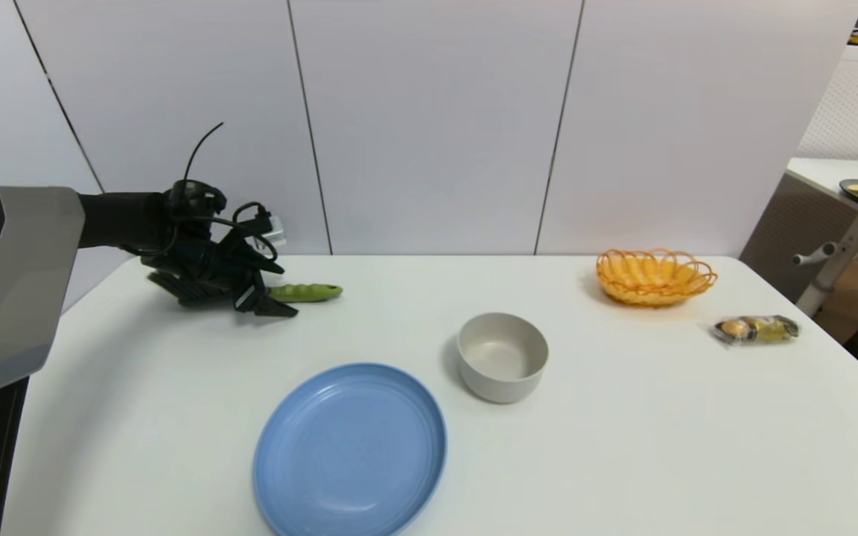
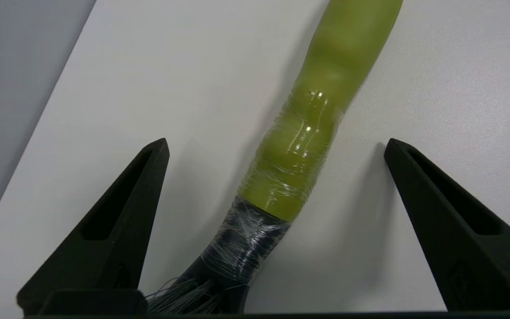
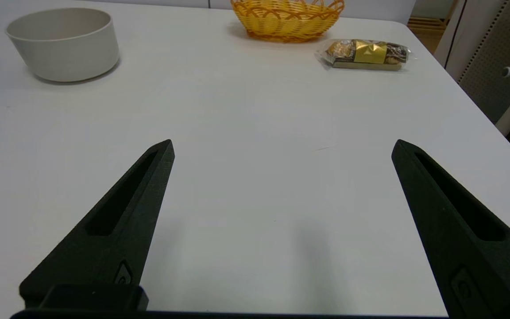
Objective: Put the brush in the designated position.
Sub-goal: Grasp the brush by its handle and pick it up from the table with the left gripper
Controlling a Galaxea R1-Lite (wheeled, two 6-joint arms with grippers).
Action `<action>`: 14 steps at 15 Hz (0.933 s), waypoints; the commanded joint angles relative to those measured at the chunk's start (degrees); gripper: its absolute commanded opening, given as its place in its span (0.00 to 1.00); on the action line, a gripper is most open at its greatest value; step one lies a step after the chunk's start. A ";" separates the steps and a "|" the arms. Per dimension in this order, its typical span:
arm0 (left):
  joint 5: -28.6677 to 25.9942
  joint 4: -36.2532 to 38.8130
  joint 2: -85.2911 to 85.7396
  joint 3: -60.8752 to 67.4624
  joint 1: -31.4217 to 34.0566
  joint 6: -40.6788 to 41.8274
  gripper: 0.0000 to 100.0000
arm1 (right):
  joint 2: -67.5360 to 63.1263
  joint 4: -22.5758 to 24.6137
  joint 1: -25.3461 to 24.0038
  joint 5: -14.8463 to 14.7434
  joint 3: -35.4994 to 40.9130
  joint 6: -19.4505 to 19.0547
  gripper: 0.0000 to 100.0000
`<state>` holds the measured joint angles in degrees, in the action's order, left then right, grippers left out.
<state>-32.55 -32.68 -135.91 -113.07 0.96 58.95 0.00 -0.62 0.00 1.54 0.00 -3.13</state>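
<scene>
Fingers (image 2: 126,212) of the left gripper (image 2: 277,146) stand wide apart, astride the brush (image 2: 299,150) but gripping nothing, while it lies flat at the white worktop's (image 1: 623,447) far left, so pickup and placement remain; the right gripper (image 3: 281,146), also spread empty, idles over bare worktop.

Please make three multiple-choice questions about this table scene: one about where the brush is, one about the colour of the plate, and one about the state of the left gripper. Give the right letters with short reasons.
1. Where does the brush lie?
A. in the basket
B. on the table at the far left
C. in the bowl

2. What colour is the plate?
A. blue
B. orange
C. grey

3. What is the state of the left gripper?
A. shut on the brush
B. open, jaws on either side of the brush handle
C. out of view

Answers:
1 B: the head view shows it on the table, by the left arm.
2 A: its surface is plainly blue.
3 B: the left wrist view shows both jaws apart from the handle.
</scene>
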 commanded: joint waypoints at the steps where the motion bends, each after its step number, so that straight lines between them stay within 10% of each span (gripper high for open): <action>1: -0.32 -0.19 -0.67 0.04 0.00 0.20 1.00 | -0.09 0.01 0.00 0.05 0.09 -0.03 1.00; 14: -0.23 -1.33 3.11 -0.05 0.09 -3.41 1.00 | -0.09 -0.08 0.00 0.05 0.09 -0.03 1.00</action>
<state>-32.52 -33.79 -134.43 -113.09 1.01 55.67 0.00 -0.60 0.00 1.54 0.00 -3.11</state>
